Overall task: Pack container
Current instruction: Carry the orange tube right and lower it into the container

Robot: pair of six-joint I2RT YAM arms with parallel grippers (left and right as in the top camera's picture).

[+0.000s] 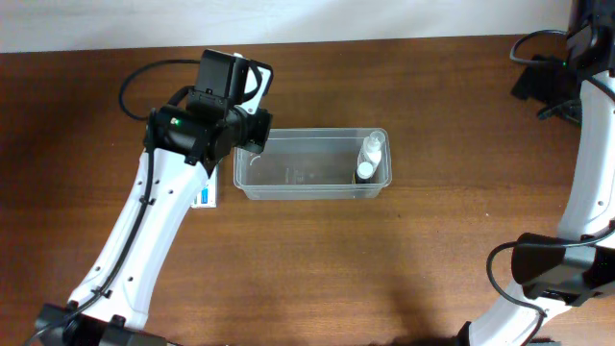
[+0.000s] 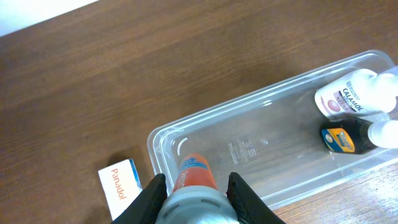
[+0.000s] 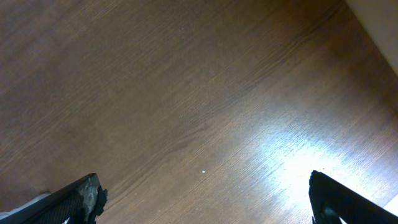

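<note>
From above, you see the container (image 1: 312,163) lying lengthwise in the middle of the brown table (image 1: 404,269). A white Calamol bottle (image 1: 372,147) and a dark bottle (image 1: 365,173) lie side by side at its right end. Your left arm reaches in from the lower left, and the left hand (image 1: 252,135) sits over the container's left end. The wrist hides the fingers here. A Panadol box (image 1: 205,197) lies on the table just beside that left end, partly under the arm. Your right arm stands at the right edge, well apart from the container.

From the left wrist, you see the left hand clamped on an orange-labelled bottle (image 2: 196,174), one finger on each side of it. The bottle points down over the container's near left corner. You cannot tell whether it touches the container's floor. The two other bottles lie at the far end, the white one behind the dark one, and the box lies outside the wall.

From the right wrist, you see the right hand (image 3: 202,205) with its fingers (image 3: 68,199) spread wide apart, holding nothing, over bare wood.
</note>
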